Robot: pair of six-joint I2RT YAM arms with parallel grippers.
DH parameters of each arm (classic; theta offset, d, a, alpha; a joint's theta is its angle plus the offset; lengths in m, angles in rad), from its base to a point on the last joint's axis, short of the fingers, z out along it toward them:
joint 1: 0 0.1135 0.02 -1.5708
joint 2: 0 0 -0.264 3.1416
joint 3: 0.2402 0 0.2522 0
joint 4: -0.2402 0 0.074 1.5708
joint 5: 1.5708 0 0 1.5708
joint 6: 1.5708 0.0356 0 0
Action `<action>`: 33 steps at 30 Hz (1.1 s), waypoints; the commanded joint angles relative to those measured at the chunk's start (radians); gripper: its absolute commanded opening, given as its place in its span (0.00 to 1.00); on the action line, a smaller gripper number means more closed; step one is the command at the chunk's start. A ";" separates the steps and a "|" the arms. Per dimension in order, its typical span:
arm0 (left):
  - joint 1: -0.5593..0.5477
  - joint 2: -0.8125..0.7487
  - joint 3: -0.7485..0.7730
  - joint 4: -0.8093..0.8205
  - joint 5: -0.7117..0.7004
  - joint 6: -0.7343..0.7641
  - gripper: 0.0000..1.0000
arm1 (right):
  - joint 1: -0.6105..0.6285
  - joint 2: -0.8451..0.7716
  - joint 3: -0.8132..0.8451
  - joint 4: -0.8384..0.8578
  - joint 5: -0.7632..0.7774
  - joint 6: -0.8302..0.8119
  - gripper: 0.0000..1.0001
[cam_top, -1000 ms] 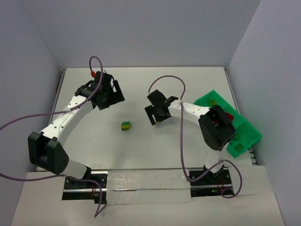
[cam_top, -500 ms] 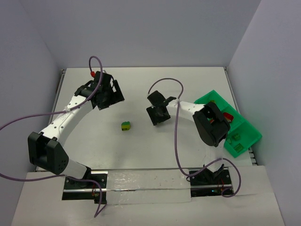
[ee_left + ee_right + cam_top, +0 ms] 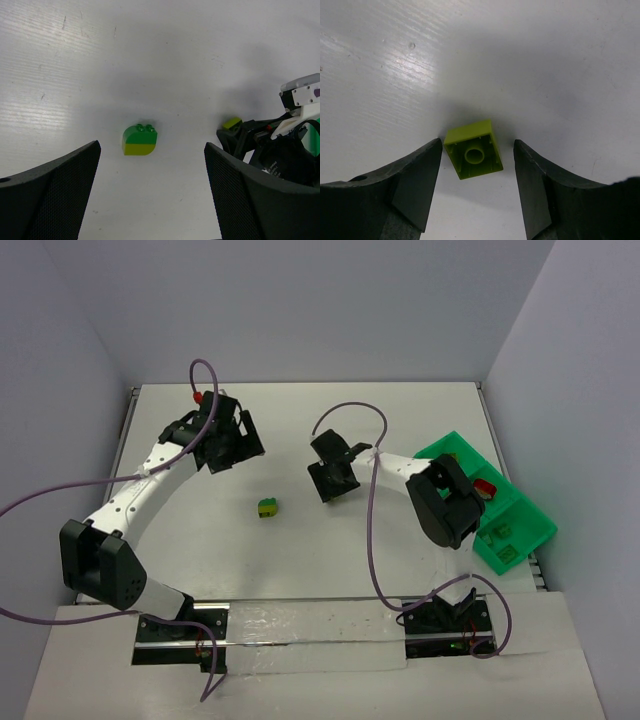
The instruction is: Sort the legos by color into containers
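A yellow-green lego (image 3: 473, 149) lies on its side on the white table, hollow underside toward the right wrist camera. My right gripper (image 3: 478, 150) straddles it, open: the left fingertip (image 3: 436, 150) sits close to the brick's corner, and a clear gap separates it from the right one. From above, that gripper (image 3: 335, 480) is mid-table. A lego that is dark green over yellow-green (image 3: 268, 507) (image 3: 139, 140) lies loose ahead of my open, empty left gripper (image 3: 232, 445) (image 3: 152, 195). The bright green tray of containers (image 3: 528, 536) at the right edge holds a red lego (image 3: 484, 488) and yellow-green ones (image 3: 507, 552).
A small red plug (image 3: 198, 397) sits on the left gripper at the end of the left arm's purple cable. The right gripper (image 3: 245, 142) and its yellow-green brick (image 3: 232, 122) show at the right of the left wrist view. Walls close in the table on three sides.
The right gripper's jaws have narrowed around the yellow-green lego, and the right arm's elbow has swung left. The left arm and the two-colour lego have not moved.
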 commanded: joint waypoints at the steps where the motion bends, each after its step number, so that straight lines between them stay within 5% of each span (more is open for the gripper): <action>1: 0.006 0.007 0.032 0.018 0.016 0.020 0.91 | -0.006 0.026 0.052 0.017 0.024 -0.021 0.66; 4: 0.006 0.009 0.036 0.014 0.014 0.022 0.91 | -0.007 0.030 0.059 0.017 0.024 -0.021 0.53; 7: 0.006 0.009 0.032 0.014 0.015 0.024 0.91 | -0.006 0.016 0.055 0.018 0.041 -0.005 0.20; 9: 0.006 0.009 0.032 0.014 0.015 0.024 0.91 | -0.006 -0.009 0.050 0.016 0.063 0.004 0.08; 14: 0.006 0.012 0.036 0.013 0.012 0.029 0.91 | -0.072 -0.138 -0.001 0.019 0.072 0.050 0.08; 22: 0.009 0.018 0.014 0.033 0.029 0.041 0.91 | -0.449 -0.426 -0.204 0.122 -0.016 0.237 0.11; 33: 0.009 0.015 -0.021 0.038 0.011 0.065 0.91 | -0.694 -0.479 -0.209 0.121 0.126 0.238 0.18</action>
